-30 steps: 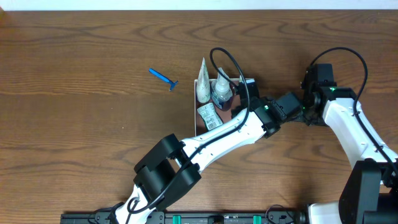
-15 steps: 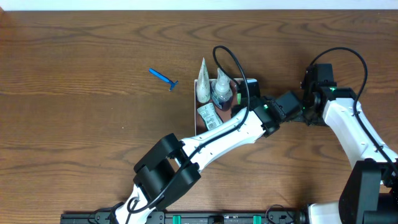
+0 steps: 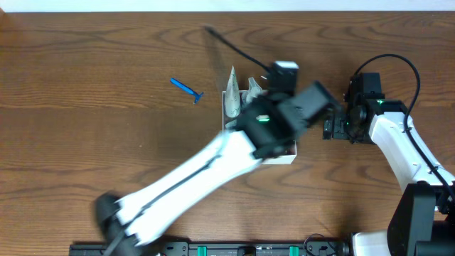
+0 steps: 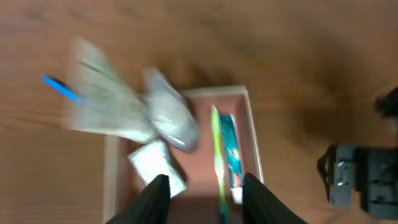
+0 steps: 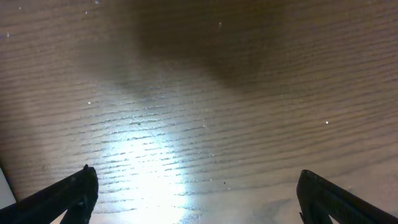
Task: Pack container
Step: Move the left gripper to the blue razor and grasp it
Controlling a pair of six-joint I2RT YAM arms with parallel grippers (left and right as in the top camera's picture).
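Around the desk's middle, had the container (image 4: pixel 214 92) mostly packed with toothbrush (image 4: pixel 216 155), toothpaste (image 4: pixel 231 155) and tubes (image 4: pixel 106 109), only the blue razor (image 3: pixel 186 89) outside, with left gripper (image 4: pixel 207 180) and right gripper (image 5: pixel 196 177) both spread, empty.

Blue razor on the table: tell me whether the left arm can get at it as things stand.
Probably yes. The blue razor lies alone on bare table beside the container, and the left fingers, above the container, look empty.

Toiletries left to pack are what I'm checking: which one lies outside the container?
The blue razor: it lies alone on the table, left of the container, while all the other toiletries rest in the container.
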